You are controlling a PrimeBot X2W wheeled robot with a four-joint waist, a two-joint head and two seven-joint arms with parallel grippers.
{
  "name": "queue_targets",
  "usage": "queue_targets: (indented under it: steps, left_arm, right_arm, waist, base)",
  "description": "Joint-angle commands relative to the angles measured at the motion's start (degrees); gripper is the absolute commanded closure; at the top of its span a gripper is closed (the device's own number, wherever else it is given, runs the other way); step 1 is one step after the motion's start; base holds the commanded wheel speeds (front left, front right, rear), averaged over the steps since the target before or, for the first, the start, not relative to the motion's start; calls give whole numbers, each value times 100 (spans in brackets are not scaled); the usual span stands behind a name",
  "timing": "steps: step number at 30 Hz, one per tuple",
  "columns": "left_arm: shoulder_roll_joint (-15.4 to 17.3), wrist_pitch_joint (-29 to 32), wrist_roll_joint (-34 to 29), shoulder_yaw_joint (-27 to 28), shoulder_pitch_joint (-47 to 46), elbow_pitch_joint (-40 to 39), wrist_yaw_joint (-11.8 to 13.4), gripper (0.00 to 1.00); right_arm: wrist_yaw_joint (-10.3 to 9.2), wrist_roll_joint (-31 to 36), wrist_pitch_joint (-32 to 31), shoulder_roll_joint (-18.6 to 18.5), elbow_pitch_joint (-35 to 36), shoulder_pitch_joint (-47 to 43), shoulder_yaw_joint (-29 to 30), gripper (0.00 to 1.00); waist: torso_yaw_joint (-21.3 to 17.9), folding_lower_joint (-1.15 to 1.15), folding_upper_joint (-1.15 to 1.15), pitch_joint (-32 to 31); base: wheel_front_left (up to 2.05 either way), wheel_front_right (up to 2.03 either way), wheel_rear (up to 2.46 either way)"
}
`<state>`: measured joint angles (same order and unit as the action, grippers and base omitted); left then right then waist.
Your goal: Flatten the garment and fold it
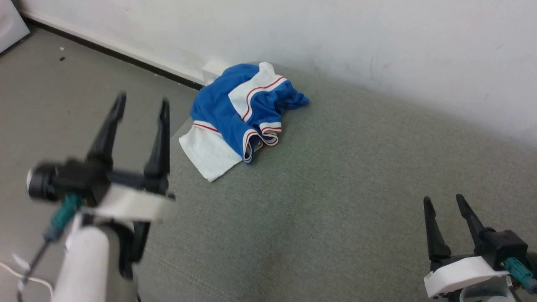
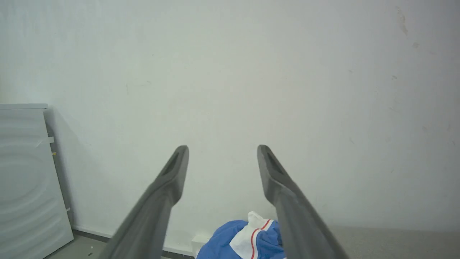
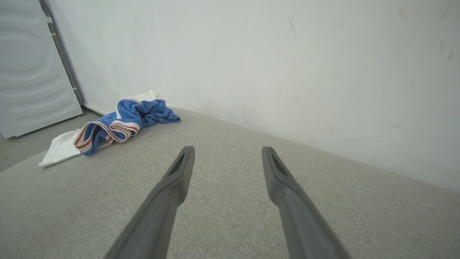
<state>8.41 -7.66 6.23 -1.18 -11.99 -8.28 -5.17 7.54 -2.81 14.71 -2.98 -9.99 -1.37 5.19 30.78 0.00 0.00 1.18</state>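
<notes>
1. Head view, upper centre: the garment (image 1: 239, 117), crumpled in a heap at the far left corner of the grey cushion (image 1: 335, 188).
2. Left gripper (image 1: 143, 100), left of frame: jaws spread, empty, short of the heap.
3. Right gripper (image 1: 443, 198), lower right: jaws spread, empty, well apart from it.
4. Advice: seize two separate edges, sleeve and hem, not the bunched middle; draw them toward the cushion's open centre.

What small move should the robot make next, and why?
Probably reach the left tool toward the garment: it lies crumpled, untouched, on the grey surface, the left tool is nearer it than the right tool, and both are open, empty.
</notes>
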Motion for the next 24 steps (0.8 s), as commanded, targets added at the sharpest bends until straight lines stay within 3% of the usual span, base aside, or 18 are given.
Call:
queue_targets:
  steps: [1, 7, 15, 19, 24]
  left_arm:
    - [91, 92, 69, -49, -267, -20, -69, 0]
    - [882, 990, 704, -252, -2047, 573, -215, 0]
    - [2151, 1921, 1874, -1682, -3624, 1914, -230, 0]
    - [2349, 2166, 2593, -1911, -4054, 2537, -231, 0]
    - [2340, 2612, 3345, -1978, -4352, 3255, -231, 0]
  right_arm:
    - [-5, 41, 29, 11, 36, 49, 21, 0]
    - [-5, 309, 29, 11, 262, 228, 78, 0]
    - [-5, 762, -229, 11, 1023, 551, 74, 0]
    - [-5, 963, -448, 11, 1525, 659, 53, 0]
    - [-5, 1185, -704, 11, 2071, 719, 56, 0]
  waist:
    - [-2, 0, 0, 149]
    - [-162, 0, 0, 662]
    - [-501, 0, 0, 1484]
    - [-699, 0, 0, 1937]
    - [-919, 0, 0, 2428]
  base:
    - [0, 0, 0]
    - [0, 0, 0]
    - [0, 0, 0]
    - [0, 0, 0]
    - [0, 0, 0]
